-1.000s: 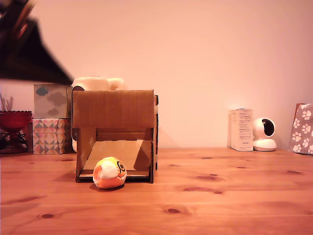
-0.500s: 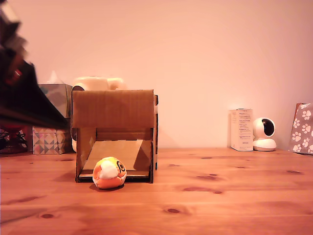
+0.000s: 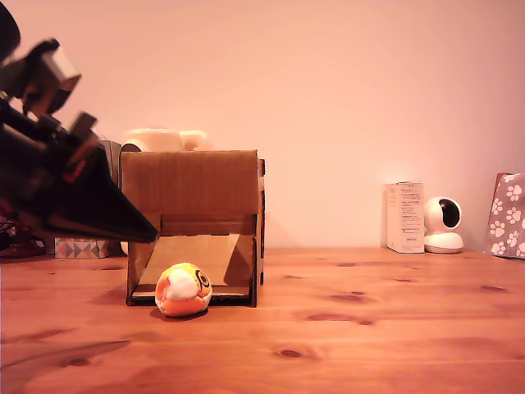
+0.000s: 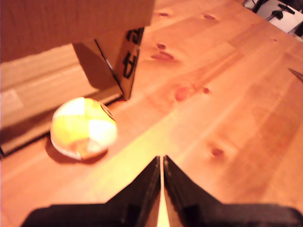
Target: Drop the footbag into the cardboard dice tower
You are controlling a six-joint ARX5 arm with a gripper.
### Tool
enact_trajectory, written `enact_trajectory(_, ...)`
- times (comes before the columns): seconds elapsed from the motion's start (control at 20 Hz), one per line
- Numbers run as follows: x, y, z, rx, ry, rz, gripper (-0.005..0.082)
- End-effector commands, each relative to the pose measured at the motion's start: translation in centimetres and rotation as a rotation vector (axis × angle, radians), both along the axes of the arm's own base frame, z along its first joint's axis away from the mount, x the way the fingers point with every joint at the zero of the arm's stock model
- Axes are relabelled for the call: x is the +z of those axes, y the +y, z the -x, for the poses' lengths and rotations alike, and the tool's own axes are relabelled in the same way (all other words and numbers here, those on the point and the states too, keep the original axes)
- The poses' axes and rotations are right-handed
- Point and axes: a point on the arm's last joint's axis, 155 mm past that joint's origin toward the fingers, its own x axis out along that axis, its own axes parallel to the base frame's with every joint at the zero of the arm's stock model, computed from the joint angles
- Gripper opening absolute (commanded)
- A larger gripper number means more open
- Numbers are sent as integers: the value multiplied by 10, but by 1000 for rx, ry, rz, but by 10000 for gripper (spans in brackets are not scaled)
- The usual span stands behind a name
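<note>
The gripper (image 4: 162, 165) has its fingers pressed nearly together, only a thin slit between them, and holds nothing. It hangs above the wooden table (image 3: 369, 328), apart from the footbag (image 4: 84, 127). The footbag (image 3: 183, 289) lies on the table just in front of the dice tower's (image 3: 193, 226) open front, at the foot of the sloped ramp (image 3: 197, 258).
</note>
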Motion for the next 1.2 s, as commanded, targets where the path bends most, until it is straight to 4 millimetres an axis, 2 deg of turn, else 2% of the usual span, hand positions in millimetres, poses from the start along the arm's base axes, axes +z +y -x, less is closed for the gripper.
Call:
enact_trajectory(0.0,-8,-3,-4,-5,-8,0,23)
enact_trajectory(0.05,-10,-5,-8,-5,-20,5,148)
enact_trajectory(0.15,-16,-8,-16,-9,-45,7,595)
enact_trajectory(0.2,-18,-7,-22,1,-74,-6,734)
enact_trajectory(0.25,-21,-3,-29,23,-102,-32,789)
enact_trajectory(0.55,-31,3,-56,94,-161,-87,787)
enact_trajectory(0.95,-56,-7,-83,104,-120,-123,768)
enact_trajectory(1.0,-60,-7,-84,103,-107,-129,715)
enact_trajectory(1.05,-62,-7,-83,103,-102,-131,613)
enact_trajectory(1.15,-63,-7,-83,102,-100,-133,295)
